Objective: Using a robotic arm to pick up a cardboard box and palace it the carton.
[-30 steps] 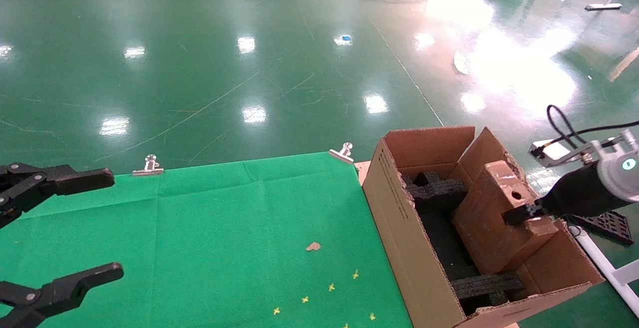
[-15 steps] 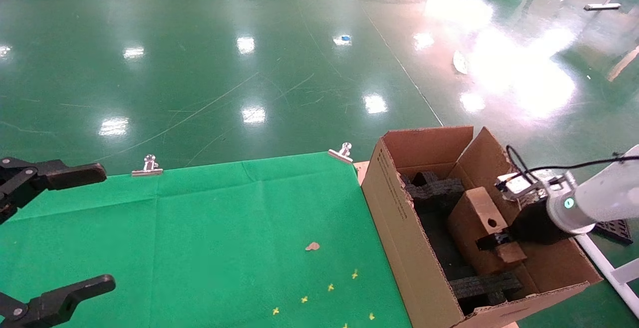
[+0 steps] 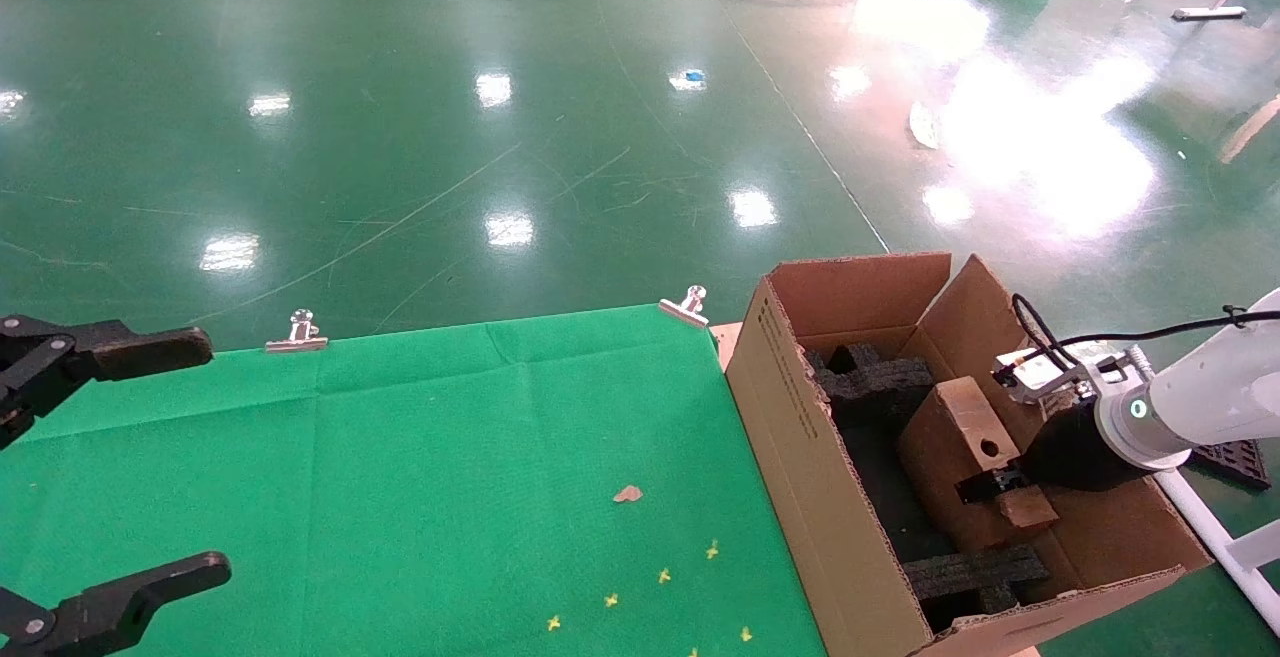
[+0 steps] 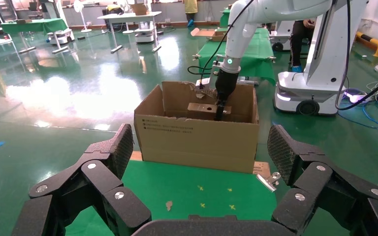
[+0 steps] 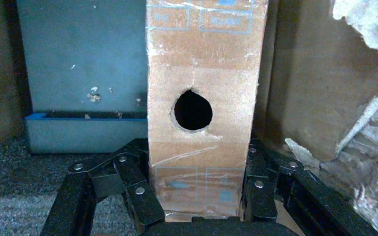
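Observation:
The carton (image 3: 800,457) stands open at the right edge of the green table, with black foam inserts (image 3: 870,377) inside. The white robotic arm (image 3: 1200,402) reaches into it from the right. My right gripper (image 3: 1000,487) is shut on the near end of the cardboard box (image 3: 955,437), which sits low inside the carton with its holed top facing up. The right wrist view shows the box (image 5: 199,73) clamped between the black fingers (image 5: 138,191). My left gripper (image 3: 215,454) is open and empty over the table's left side. From there I see the carton (image 4: 197,140) and the box (image 4: 202,106).
The green cloth (image 3: 450,457) is held by metal clips (image 3: 297,332) at its far edge and bears yellow cross marks (image 3: 662,575) and a cardboard scrap (image 3: 627,494). A white rail (image 3: 1215,537) and a black grid piece (image 3: 1225,457) lie right of the carton.
The right arm has lowered the cardboard box from above the carton's rim down into the carton, then nearly stopped. The left gripper has shifted slightly leftward.

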